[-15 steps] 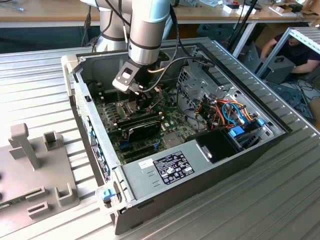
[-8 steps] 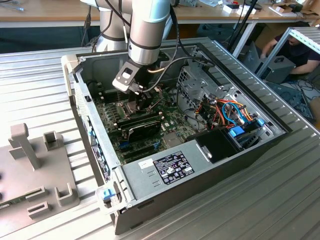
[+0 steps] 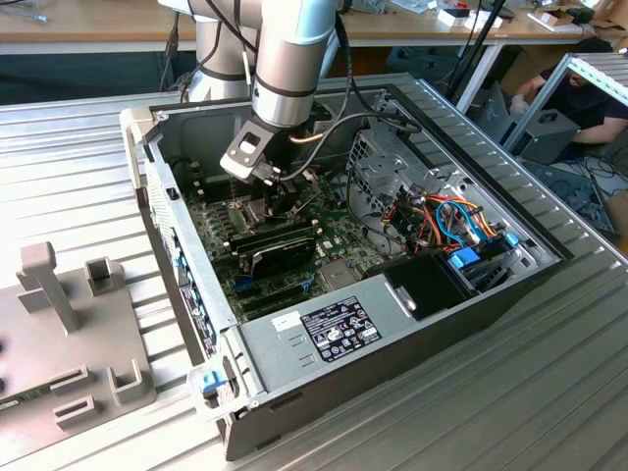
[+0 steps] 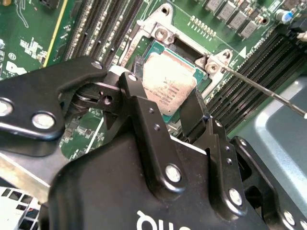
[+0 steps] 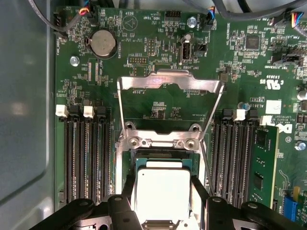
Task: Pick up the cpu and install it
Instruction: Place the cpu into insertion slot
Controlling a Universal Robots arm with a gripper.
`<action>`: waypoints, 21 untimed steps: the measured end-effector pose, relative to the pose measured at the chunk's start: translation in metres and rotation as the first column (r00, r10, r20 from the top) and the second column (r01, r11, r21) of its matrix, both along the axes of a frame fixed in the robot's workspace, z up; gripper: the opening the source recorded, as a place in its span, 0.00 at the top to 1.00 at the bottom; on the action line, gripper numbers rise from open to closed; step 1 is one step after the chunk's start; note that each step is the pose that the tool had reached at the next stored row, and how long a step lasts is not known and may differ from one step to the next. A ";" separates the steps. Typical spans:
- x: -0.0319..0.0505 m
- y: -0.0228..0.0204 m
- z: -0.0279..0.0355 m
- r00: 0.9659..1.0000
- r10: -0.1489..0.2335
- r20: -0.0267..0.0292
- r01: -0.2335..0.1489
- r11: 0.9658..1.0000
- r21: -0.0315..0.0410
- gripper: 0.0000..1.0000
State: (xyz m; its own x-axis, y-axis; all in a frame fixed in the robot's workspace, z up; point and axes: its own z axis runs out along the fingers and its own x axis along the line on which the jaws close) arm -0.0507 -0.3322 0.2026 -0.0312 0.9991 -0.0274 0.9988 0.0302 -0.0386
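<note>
The gripper hangs just up and left of the exterior view's centre, inside the open computer case. In both wrist views its fingers pinch two opposite edges of the cpu. The cpu sits level over the socket, metal top up. It is slightly oblong, its long edges parallel to the memory slots.

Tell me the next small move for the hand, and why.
Probably ease the cpu straight down into the socket: the hand grips it by two edges right over the socket, and the hinged frame lies flipped open. Whether it is already seated, I cannot tell.
</note>
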 end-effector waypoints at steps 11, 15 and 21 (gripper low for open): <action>0.0020 -0.0001 0.0001 1.000 0.000 -0.004 0.000 1.000 0.000 0.45; 0.0024 0.0000 -0.0008 1.000 -0.005 -0.004 0.005 1.000 0.000 0.45; 0.0031 -0.0001 -0.0009 1.000 -0.005 -0.004 0.005 1.000 0.000 0.45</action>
